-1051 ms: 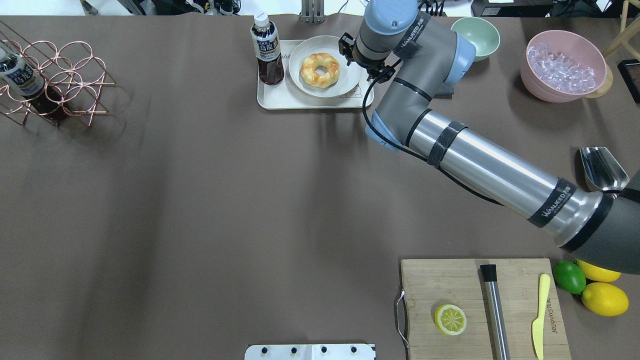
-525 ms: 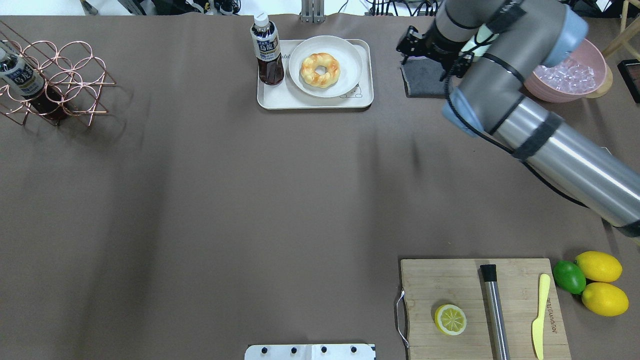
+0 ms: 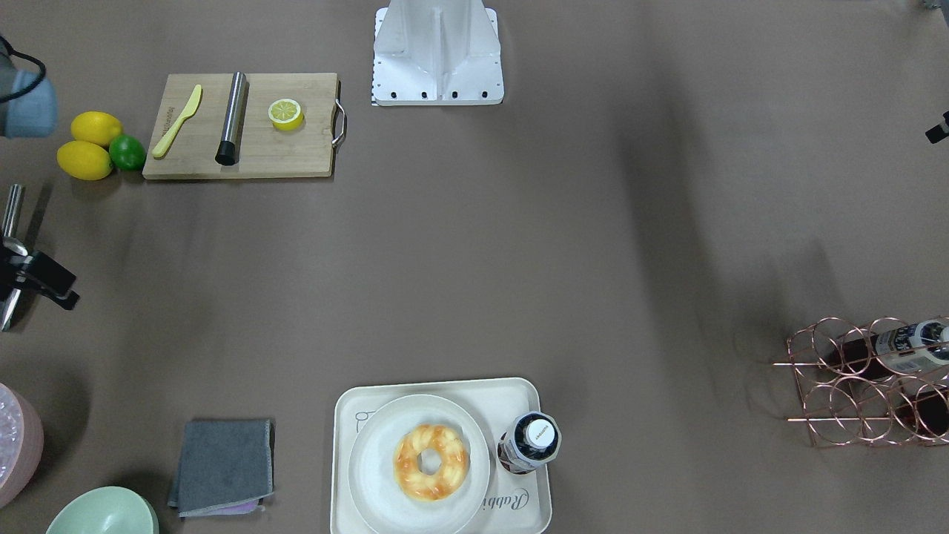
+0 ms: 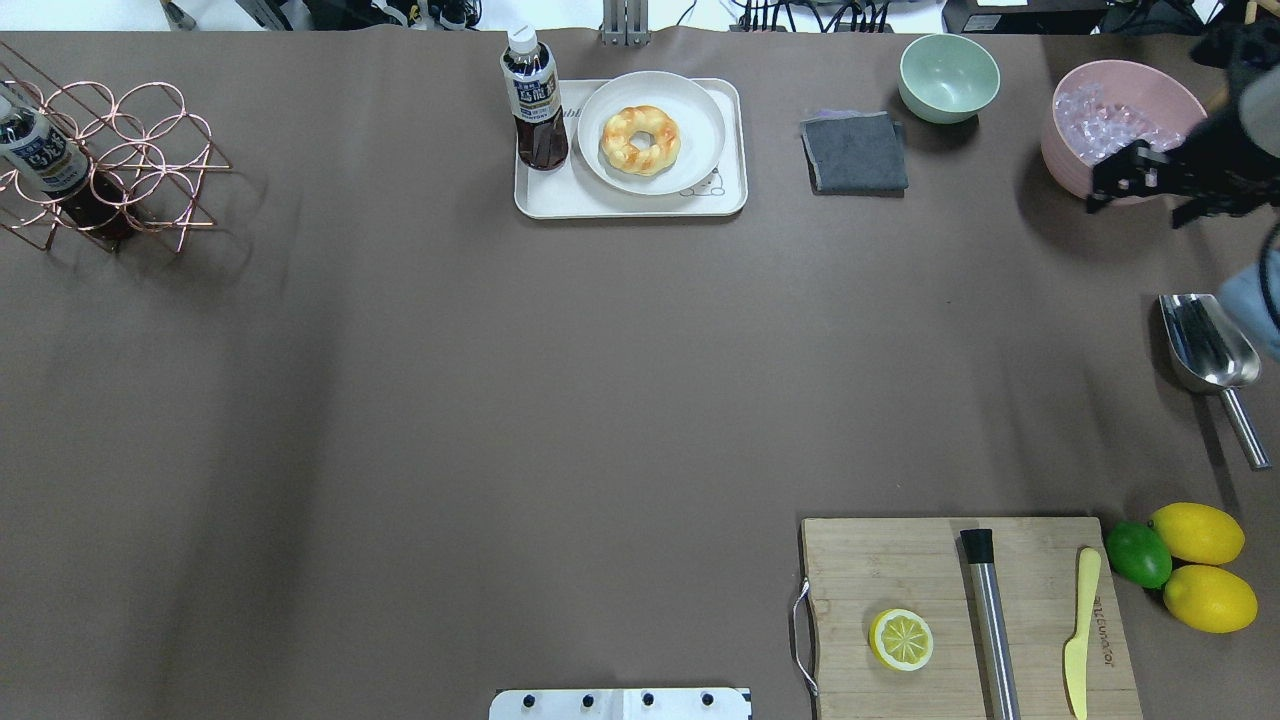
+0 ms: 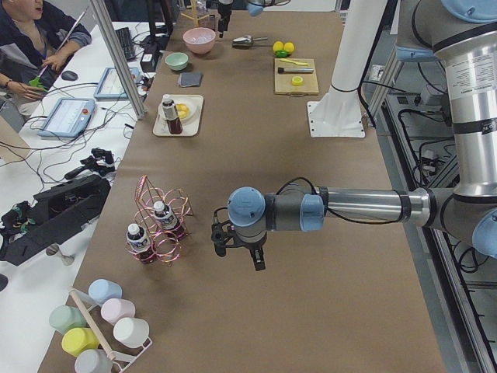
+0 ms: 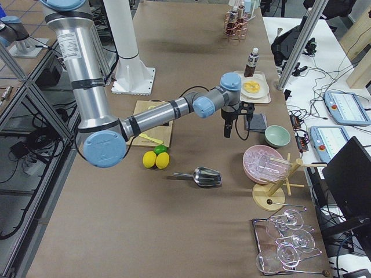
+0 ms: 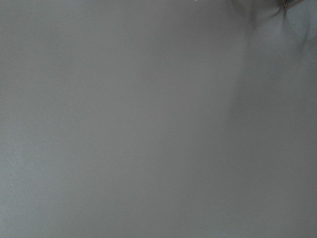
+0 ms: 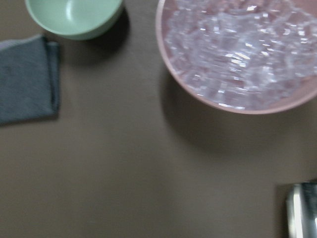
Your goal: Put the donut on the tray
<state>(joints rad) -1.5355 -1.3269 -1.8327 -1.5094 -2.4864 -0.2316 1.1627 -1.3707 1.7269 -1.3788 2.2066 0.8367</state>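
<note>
The golden donut [image 4: 640, 140] lies on a round white plate [image 4: 700, 125] that sits on the cream tray [image 4: 620, 205] at the far middle of the table; it also shows in the front-facing view [image 3: 431, 461]. My right gripper [image 4: 1115, 180] hangs open and empty at the far right, beside the pink bowl and well away from the tray. My left gripper [image 5: 239, 255] hovers over bare table near the copper rack; only the left side view shows it, open and empty.
A tea bottle [image 4: 535, 100] stands on the tray's left end. A grey cloth [image 4: 855, 150], green bowl [image 4: 948, 75], pink bowl of ice [image 4: 1120, 125] and metal scoop [image 4: 1205, 345] lie to the right. A cutting board [image 4: 900, 560] with halved lemon [image 4: 900, 638] is front right. A copper rack [image 4: 110, 165] stands far left.
My right arm has swung away from beside the plate, rightward across the cloth and green bowl to the pink bowl. The donut has stayed on the plate.
</note>
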